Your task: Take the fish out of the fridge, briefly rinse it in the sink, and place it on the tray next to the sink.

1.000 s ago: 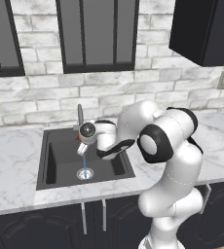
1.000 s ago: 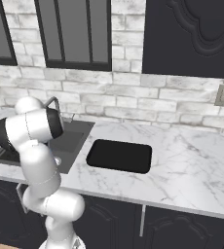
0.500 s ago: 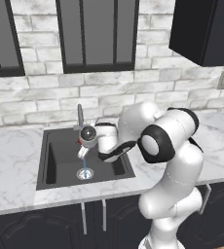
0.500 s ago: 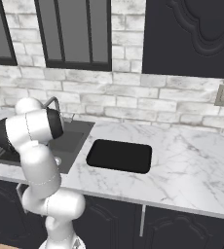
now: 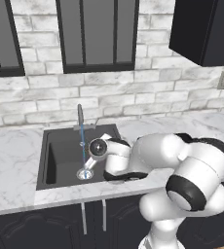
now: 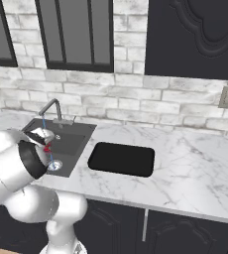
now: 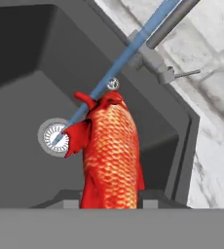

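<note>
- Fish (image 7: pixel 111 155): red-orange and scaled, clamped between the two fingertips (image 7: pixel 67 198) of the end effector (image 7: pixel 109 199), held over the sink (image 7: pixel 31 63).
- Fish long axis: runs straight out from the fingertips along the hand view, with the far end toward the tap base.
- Water: a thin blue stream (image 7: pixel 128 51) falls from the tap (image 7: pixel 175 19), passes the fish's far end and lands on the round drain (image 7: pixel 55 137).
- Right base view: the fish (image 6: pixel 47 148) is a small red spot over the sink (image 6: pixel 74 133), just above the drain.
- Left base view: the end effector (image 5: pixel 90 164) hangs inside the sink (image 5: pixel 60 151), close to the stream; the fish cannot be made out.
- Open room: the basin floor around the drain is bare, with its walls near on every side.
- Tray (image 6: pixel 122 158): black, flat on the white worktop (image 6: pixel 185 173), just beside the sink's right rim.
- Writing: no legible lettering.
</note>
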Controlling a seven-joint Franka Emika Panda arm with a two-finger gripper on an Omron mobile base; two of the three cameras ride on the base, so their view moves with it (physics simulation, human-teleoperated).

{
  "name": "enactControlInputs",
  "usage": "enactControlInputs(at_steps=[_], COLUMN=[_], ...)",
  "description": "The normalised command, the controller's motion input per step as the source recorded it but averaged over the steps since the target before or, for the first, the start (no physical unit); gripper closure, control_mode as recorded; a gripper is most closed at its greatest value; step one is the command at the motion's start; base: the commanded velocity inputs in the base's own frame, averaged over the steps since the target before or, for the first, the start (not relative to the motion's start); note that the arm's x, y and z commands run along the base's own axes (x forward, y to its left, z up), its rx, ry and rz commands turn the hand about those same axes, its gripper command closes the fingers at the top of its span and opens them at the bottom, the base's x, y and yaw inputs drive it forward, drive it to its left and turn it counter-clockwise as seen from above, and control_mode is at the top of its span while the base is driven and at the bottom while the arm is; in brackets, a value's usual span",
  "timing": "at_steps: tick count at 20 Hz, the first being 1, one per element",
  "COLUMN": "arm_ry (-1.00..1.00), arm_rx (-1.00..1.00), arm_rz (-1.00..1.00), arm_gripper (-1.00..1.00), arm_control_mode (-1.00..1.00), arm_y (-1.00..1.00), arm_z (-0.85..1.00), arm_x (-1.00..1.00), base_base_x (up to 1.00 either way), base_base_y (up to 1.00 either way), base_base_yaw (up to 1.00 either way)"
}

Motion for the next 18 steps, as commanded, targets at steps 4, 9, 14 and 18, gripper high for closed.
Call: enactControlInputs(at_steps=[4,9,14,18], arm_ry=[0.04,0.14,0.23,0.24], arm_rx=[0.02,0.00,0.00,0.00], arm_rz=[-0.31,-0.36,-0.39,-0.39], arm_gripper=[1.00,1.00,1.00,1.00], arm_control_mode=[-1.00,-1.00,-1.00,-1.00], arm_y=[-0.18,-0.11,-0.14,-0.68], arm_z=[1.00,1.00,1.00,0.56], arm_x=[-0.57,-0.39,-0.19,-0.03], base_base_x=[0.00,0.00,0.00,0.00], base_base_y=[0.00,0.00,0.00,0.00], base_base_yaw=[0.00,0.00,0.00,0.00])
